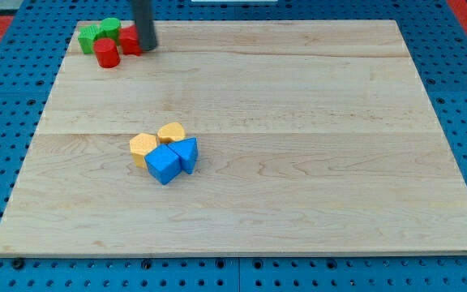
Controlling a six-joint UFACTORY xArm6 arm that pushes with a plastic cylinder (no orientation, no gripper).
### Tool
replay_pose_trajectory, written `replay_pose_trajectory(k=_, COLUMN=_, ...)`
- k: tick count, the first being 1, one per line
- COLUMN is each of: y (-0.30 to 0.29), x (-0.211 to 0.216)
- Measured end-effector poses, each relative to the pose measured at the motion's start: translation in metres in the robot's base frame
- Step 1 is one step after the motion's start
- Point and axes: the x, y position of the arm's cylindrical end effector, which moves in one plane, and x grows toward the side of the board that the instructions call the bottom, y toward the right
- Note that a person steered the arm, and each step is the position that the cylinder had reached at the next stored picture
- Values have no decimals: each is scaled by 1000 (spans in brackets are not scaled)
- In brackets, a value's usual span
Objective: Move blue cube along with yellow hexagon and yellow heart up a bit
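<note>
A blue cube point(163, 165) lies left of the board's middle. A yellow hexagon point(143, 147) touches its upper left side. A yellow heart point(171, 132) sits just above the cube. A blue triangular block point(186, 152) touches the cube's right side. My tip point(147, 46) stands at the view's top left, far above this cluster, next to the red and green blocks.
At the top left corner sit a green star-like block point(90, 37), a green round block point(109, 29), a red cylinder point(107, 53) and a red block point(129, 40) beside the rod. The wooden board point(314, 162) lies on a blue pegboard.
</note>
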Motion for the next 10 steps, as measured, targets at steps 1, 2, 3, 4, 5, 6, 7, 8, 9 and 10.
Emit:
replay_pose_trajectory(k=1, y=69, x=21)
replay_pose_trajectory(k=2, y=139, x=95)
replay_pose_trajectory(k=3, y=151, x=178)
replay_pose_trajectory(k=4, y=151, x=270)
replay_pose_trajectory(k=5, y=91, x=316)
replay_pose_trajectory(k=6, y=20, x=327)
replay_pose_trajectory(k=7, y=-27, x=324)
replay_pose_trajectory(k=8, y=-70, x=319)
replay_pose_trajectory(k=9, y=-74, x=318)
replay_pose_trajectory(k=10, y=-74, x=321)
